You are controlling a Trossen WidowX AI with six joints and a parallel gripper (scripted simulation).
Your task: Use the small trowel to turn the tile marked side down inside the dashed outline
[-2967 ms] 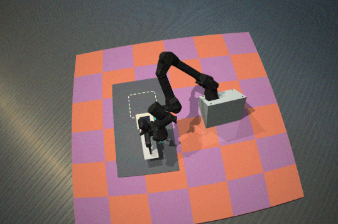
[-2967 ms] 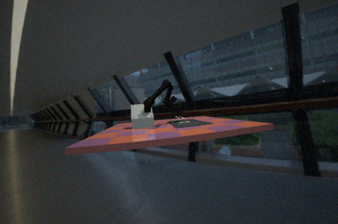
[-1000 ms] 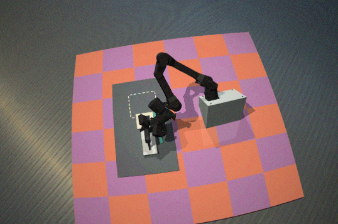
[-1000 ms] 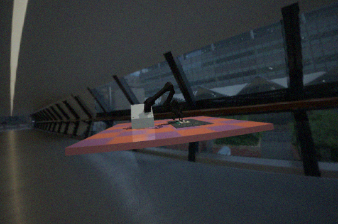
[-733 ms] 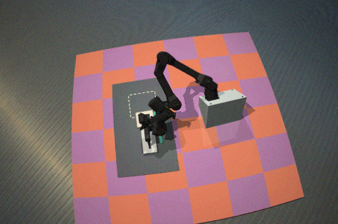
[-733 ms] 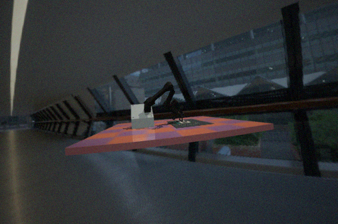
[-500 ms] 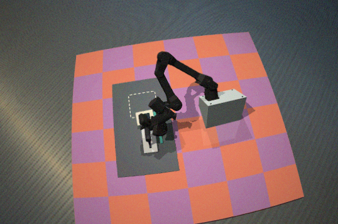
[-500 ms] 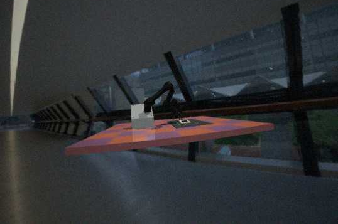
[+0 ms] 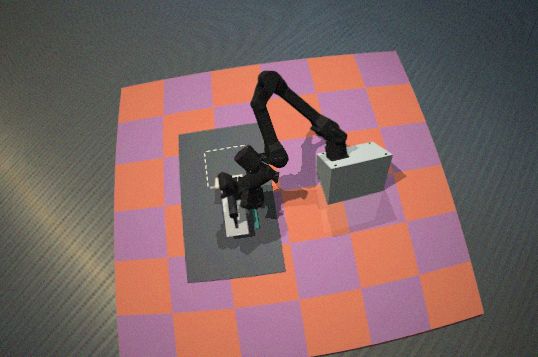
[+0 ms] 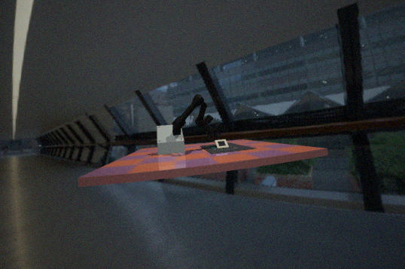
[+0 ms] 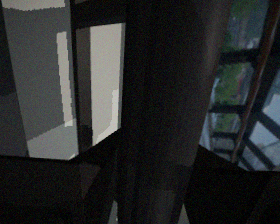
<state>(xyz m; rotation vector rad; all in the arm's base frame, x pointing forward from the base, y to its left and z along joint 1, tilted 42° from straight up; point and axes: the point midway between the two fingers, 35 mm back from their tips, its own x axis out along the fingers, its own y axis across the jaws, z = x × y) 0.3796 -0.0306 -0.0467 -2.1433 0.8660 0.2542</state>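
The tile (image 9: 217, 183) (image 10: 221, 143) is tipped up near the lower edge of the dashed outline (image 9: 205, 168). In the exterior view it shows a pale border round a dark square. My gripper (image 9: 239, 190) (image 10: 214, 133) is shut on the trowel above the mat (image 9: 205, 258), beside the tile. In the wrist view a thick dark shaft, apparently the trowel's handle (image 11: 163, 110), fills the middle. A long pale plate, apparently the trowel's blade (image 9: 241, 230), reaches toward the tile. Its contact with the tile is hidden by the gripper.
A teal strip (image 9: 256, 219) lies on the mat to the right of the pale plate. The arm's grey base box (image 9: 357, 180) (image 10: 170, 143) stands on the checkered table (image 9: 335, 263) (image 10: 150, 171), right of the mat in the top view.
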